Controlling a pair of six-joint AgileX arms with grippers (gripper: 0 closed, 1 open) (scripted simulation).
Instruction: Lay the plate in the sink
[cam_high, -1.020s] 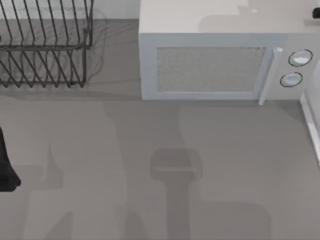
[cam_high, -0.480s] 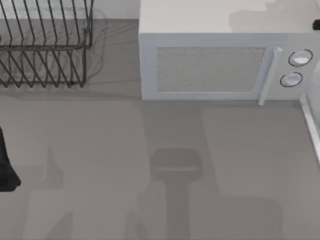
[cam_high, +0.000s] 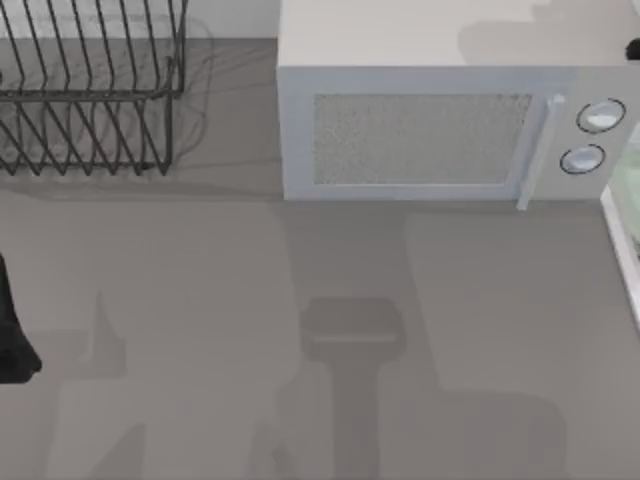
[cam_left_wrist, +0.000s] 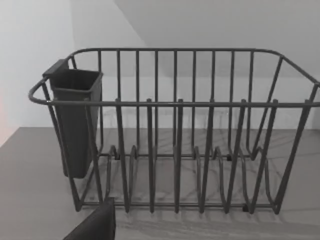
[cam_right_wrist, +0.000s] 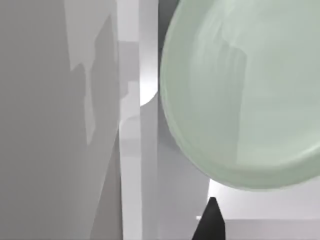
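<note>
The pale mint-green plate (cam_right_wrist: 240, 95) looms large and close in the right wrist view, hanging beside the sink's straight white rim (cam_right_wrist: 131, 125). In the top view a sliver of the plate (cam_high: 628, 190) shows at the right edge, just past the sink rim (cam_high: 620, 240). A dark tip of my right gripper (cam_right_wrist: 214, 225) sits just below the plate's lower edge; contact between them cannot be made out. My left arm (cam_high: 12, 340) is parked at the table's left edge, and a dark part of the left gripper (cam_left_wrist: 97, 225) faces the rack.
The grey-white microwave (cam_high: 420, 130) with two round knobs stands at the back centre, close to the sink. A black wire dish rack (cam_high: 90, 90) with a dark cutlery cup (cam_left_wrist: 75, 120) stands at the back left. Bare grey tabletop (cam_high: 320, 340) spreads in front.
A pale green sliver of the plate has come into the top view at the right edge by the sink. Shadows on the microwave top and table shifted right. The left arm stayed put.
</note>
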